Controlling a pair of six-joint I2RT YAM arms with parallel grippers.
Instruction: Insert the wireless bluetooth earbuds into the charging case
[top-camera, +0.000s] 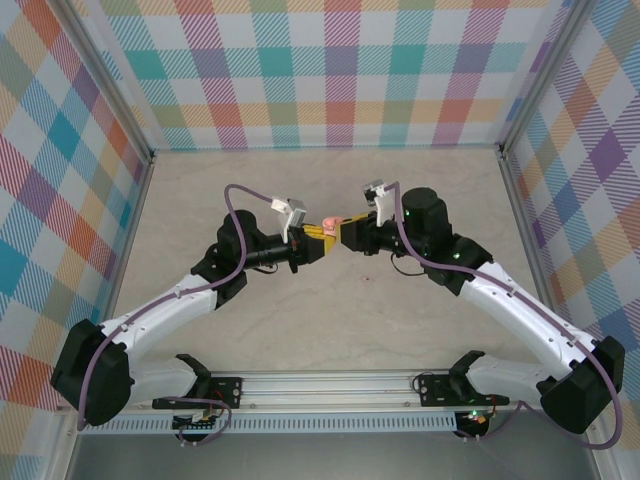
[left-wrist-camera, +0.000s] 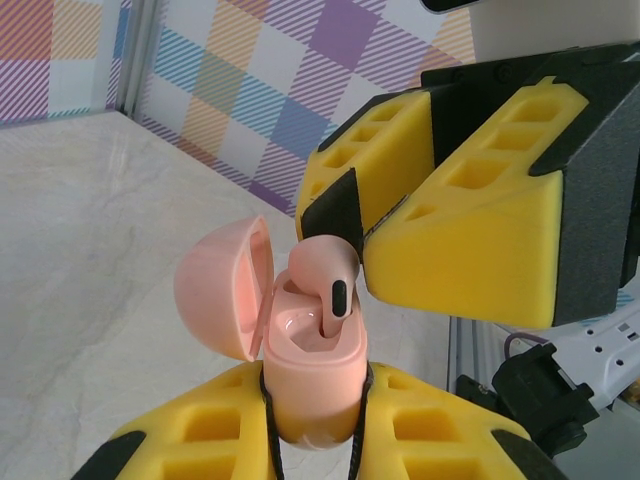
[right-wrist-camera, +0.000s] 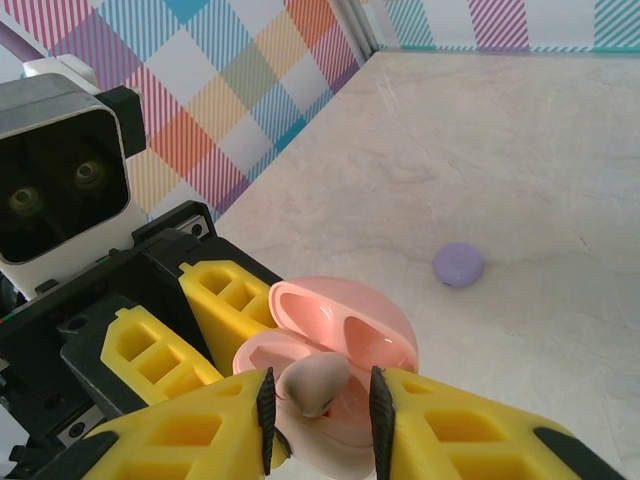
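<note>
My left gripper (left-wrist-camera: 315, 400) is shut on a pale pink charging case (left-wrist-camera: 312, 375), holding it upright above the table with its lid (left-wrist-camera: 218, 288) swung open to the left. One pinkish-beige earbud (left-wrist-camera: 325, 275) stands with its stem down in the case's right slot and its head still above the rim. My right gripper (right-wrist-camera: 320, 405) straddles that earbud (right-wrist-camera: 312, 385); the jaws are open, with a gap on the right side of the bud. In the top view the two grippers meet tip to tip at the case (top-camera: 328, 221) over the middle of the table.
A small round purple case (right-wrist-camera: 459, 264) lies shut on the marble tabletop (right-wrist-camera: 520, 160) beyond the grippers. Checkered walls (top-camera: 330, 70) enclose the table on three sides.
</note>
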